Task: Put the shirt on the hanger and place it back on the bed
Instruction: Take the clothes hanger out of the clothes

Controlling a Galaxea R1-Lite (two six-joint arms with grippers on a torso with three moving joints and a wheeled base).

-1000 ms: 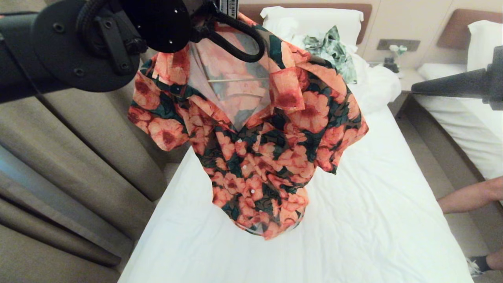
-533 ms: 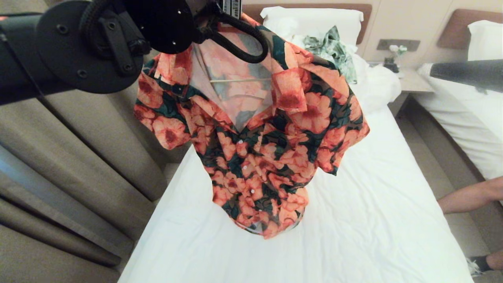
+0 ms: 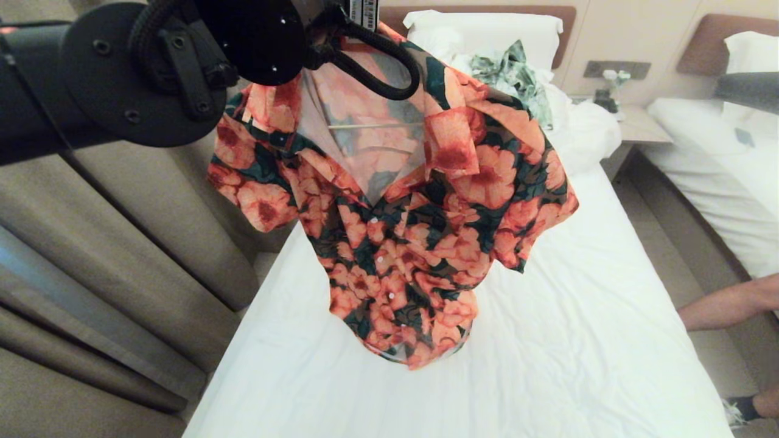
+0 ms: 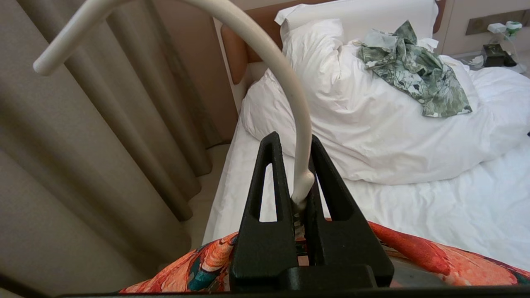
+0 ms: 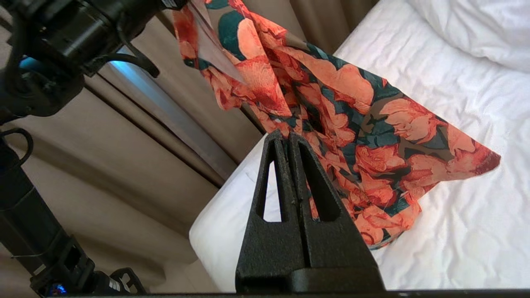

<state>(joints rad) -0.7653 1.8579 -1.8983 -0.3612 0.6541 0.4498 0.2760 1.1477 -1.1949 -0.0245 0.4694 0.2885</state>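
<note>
The flowered shirt (image 3: 401, 243) hangs on the cream hanger (image 4: 290, 82), its hem resting on the white sheet of the bed (image 3: 578, 340). The hanger's bar (image 3: 374, 125) shows inside the open collar. My left gripper (image 4: 293, 138) is shut on the neck of the hanger's hook, above the shirt's shoulders (image 4: 198, 265); in the head view it is hidden behind my left arm (image 3: 152, 67). My right gripper (image 5: 285, 134) is shut on nothing and is off to the shirt's right, apart from the cloth (image 5: 352, 107). Only a grey blur of the right arm (image 3: 748, 91) shows at the head view's right edge.
A green leaf-print garment (image 3: 517, 79) lies on the bunched duvet near the pillow. Beige curtains (image 3: 122, 243) hang close along the bed's left side. A nightstand (image 3: 633, 121) and a second bed (image 3: 718, 182) stand on the right, where a person's leg (image 3: 724, 304) reaches in.
My right arm has drawn back to the right and upward, nearly out of the head view. The shirt has swayed slightly to the right. The left arm's grip on the hanger is unchanged.
</note>
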